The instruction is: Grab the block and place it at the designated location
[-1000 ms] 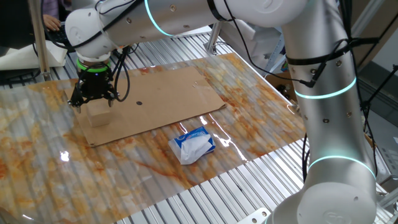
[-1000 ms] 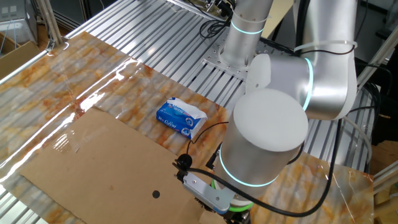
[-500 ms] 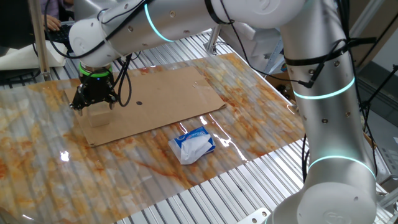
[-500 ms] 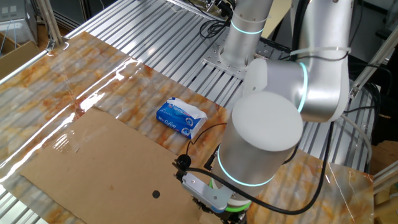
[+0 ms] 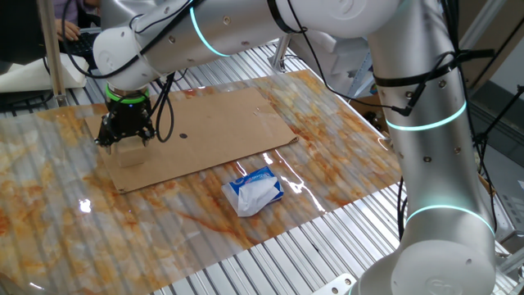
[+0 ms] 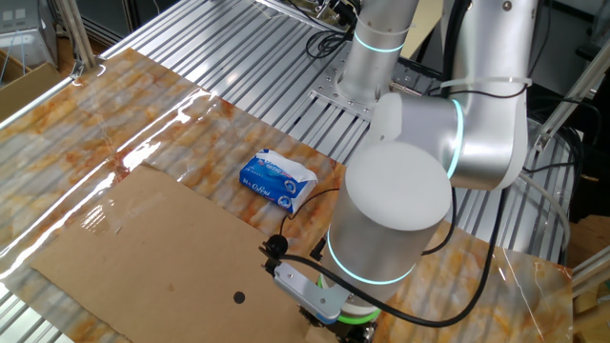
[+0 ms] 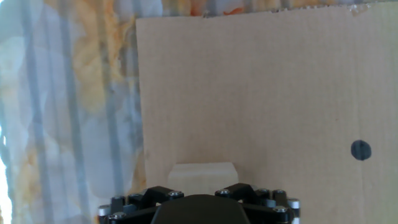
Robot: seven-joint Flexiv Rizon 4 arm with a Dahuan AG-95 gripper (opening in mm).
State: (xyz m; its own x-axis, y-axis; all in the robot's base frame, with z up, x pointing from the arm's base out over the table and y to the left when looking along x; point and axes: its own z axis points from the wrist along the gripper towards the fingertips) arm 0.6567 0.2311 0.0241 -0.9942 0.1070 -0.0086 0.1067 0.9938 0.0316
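Observation:
The block (image 5: 128,148), a light-tan wooden cube, sits between my gripper's (image 5: 125,142) fingers on the left end of the brown cardboard sheet (image 5: 221,123). The gripper is wide open around the block. In the hand view the block (image 7: 202,173) shows just ahead of the gripper body. The designated location, a small black dot (image 5: 183,137), lies on the sheet to the right of the gripper. It also shows in the hand view (image 7: 360,150) and in the other fixed view (image 6: 238,297), where the arm hides the gripper.
A blue-and-white soft packet (image 5: 255,190) lies on the marbled mat in front of the cardboard, also in the other fixed view (image 6: 276,178). The sheet's left edge (image 7: 140,99) runs close to the block. Ribbed metal table surrounds the mat.
The gripper has lowered slightly, open, over the block. The packet and the cardboard have not moved.

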